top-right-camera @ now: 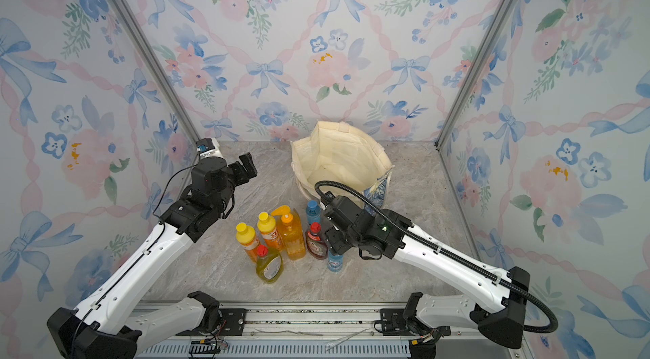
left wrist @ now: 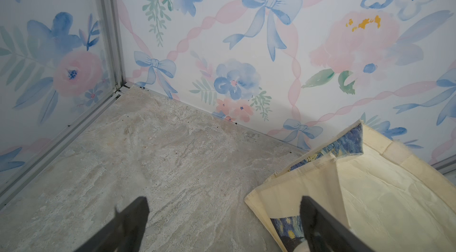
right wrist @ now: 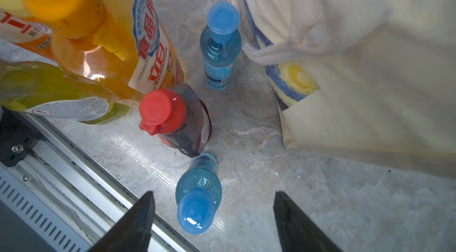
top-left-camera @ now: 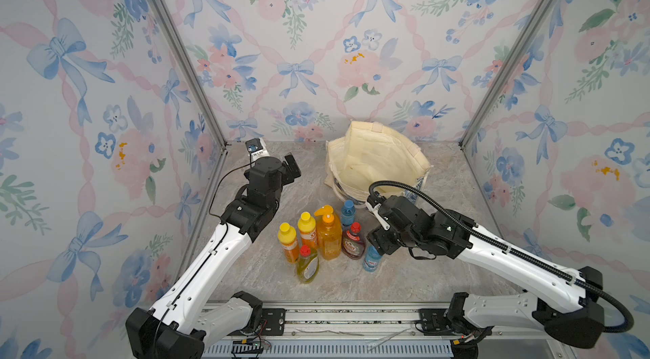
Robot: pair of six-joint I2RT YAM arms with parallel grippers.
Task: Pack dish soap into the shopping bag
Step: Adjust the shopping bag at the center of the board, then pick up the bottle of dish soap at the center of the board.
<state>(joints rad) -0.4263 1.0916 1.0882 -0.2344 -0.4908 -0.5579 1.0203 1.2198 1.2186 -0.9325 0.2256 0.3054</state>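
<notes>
The shopping bag (top-left-camera: 380, 160), a cream tote with a blue-and-yellow print, stands open at the back of the table. In front of it stand several bottles: a big orange pump bottle (top-left-camera: 327, 234), a yellow-green one with a red cap (top-left-camera: 307, 264) and a dark red one (top-left-camera: 353, 243). My right gripper (right wrist: 213, 196) is open, pointing down over a blue bottle (right wrist: 198, 184). Its blue cap sits between the fingers with a gap on each side. My left gripper (left wrist: 223, 200) is open and empty, held above the table left of the shopping bag (left wrist: 370, 201).
Two orange bottles with yellow caps (top-left-camera: 288, 241) stand at the left of the group. A second blue bottle (right wrist: 219, 48) stands close to the bag's handle. Flowered walls enclose three sides, and a metal rail (top-left-camera: 351, 318) runs along the front edge.
</notes>
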